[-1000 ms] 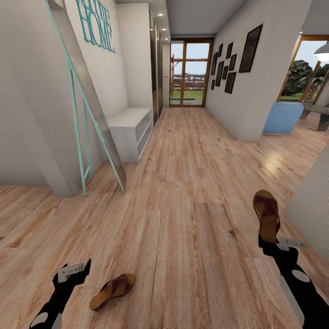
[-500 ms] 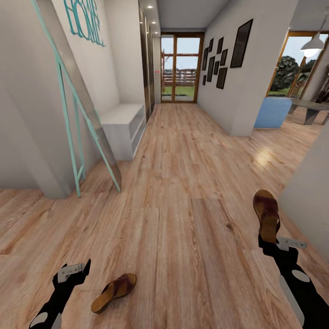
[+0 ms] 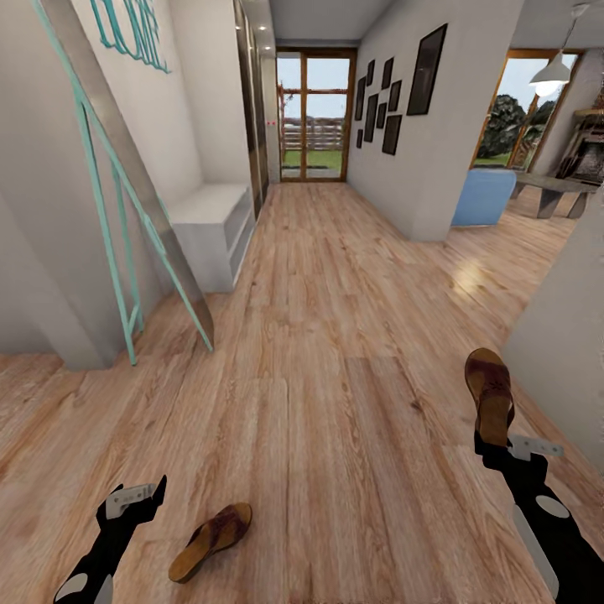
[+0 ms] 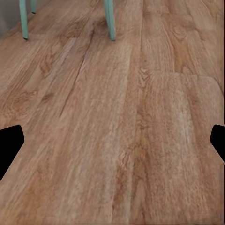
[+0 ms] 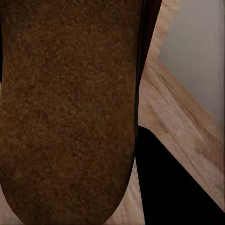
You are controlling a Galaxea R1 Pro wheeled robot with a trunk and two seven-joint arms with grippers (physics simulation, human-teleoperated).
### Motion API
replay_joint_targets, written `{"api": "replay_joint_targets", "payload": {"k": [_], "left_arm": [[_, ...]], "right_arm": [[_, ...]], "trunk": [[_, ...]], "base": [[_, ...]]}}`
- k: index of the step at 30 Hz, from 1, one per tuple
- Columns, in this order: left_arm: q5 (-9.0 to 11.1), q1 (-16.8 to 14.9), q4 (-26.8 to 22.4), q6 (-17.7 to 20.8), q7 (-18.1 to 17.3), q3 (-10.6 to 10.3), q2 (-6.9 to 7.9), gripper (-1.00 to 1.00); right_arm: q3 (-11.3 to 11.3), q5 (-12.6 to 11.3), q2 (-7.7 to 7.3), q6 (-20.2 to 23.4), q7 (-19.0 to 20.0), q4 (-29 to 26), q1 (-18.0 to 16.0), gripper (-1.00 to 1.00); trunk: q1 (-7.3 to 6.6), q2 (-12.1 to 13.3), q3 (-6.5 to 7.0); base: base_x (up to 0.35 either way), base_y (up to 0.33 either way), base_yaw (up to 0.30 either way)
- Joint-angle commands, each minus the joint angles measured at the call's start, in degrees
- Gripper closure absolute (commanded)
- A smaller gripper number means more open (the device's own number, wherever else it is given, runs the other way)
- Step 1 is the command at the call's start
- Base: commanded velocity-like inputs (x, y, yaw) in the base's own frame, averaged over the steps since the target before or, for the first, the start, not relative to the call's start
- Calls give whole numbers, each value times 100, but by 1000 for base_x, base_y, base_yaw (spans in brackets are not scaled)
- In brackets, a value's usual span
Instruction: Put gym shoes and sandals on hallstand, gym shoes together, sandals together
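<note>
One dark-brown sandal with a tan sole is held up over the corridor floor at the right, and my right gripper is shut on its heel end. Its brown footbed shows large in the right wrist view. The other sandal lies on the planks at the lower left. My left gripper hovers just left of it, open, with bare floor between its fingers. The gym shoes are out of view.
A tall mirror with a teal frame leans on the left wall. Behind it a plain low white hallstand sits in an alcove. A grey wall corner stands close on the right. The corridor runs to glass doors.
The whole picture has shifted left and up, so the camera has moved. Both arms and the held sandal keep their places in the picture; the floor sandal barely shifts.
</note>
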Motion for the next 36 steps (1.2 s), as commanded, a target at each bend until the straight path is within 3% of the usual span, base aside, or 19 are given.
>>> {"api": "replay_joint_targets", "payload": {"k": [1,24,25,26,28,29,30,32,36], "left_arm": [[-60,-6,2,-25,-36,48,-5,-100],[-129,-6,2,-17,-45,11,57,-100],[-320,-6,2,-19,-92,-54,180,-100],[-1854,-31,19,89,-1490,-278,791,-100],[-2262,-79,15,280,-1794,-273,857,-100],[-3013,-139,3,961,-1994,-269,908,-100],[-3315,-217,1,1218,-2027,-269,913,-100],[-3679,-412,18,1422,-2059,-270,906,-100],[-4223,-763,73,1638,-2184,-313,855,-100]], "right_arm": [[10,-76,-3,11,-24,-6,-2,100],[10,-72,6,21,-24,-4,-2,100],[10,-74,6,15,-24,-15,-2,100],[29,-75,1,33,-11,-28,-2,100],[28,-76,-19,71,-8,-220,-8,100],[21,-79,-54,687,-10,-981,-32,100],[20,-84,-59,1133,-9,-1366,-77,100],[19,-89,-66,1698,-7,-1793,-196,100],[19,-93,-71,2271,-12,-2192,-499,100]], "trunk": [[-1,-2,-13],[-1,-2,-77],[-1,-2,-76],[-1,-2,-76],[-1,-2,-76],[-1,-2,-76],[-1,-2,-76],[-1,-2,-76],[-1,-2,-76]], "base": [[1,2,-129],[-56,39,-55],[-1,1,0],[0,0,0],[0,0,0],[0,0,0],[0,0,0],[0,0,0],[0,0,0]]}}
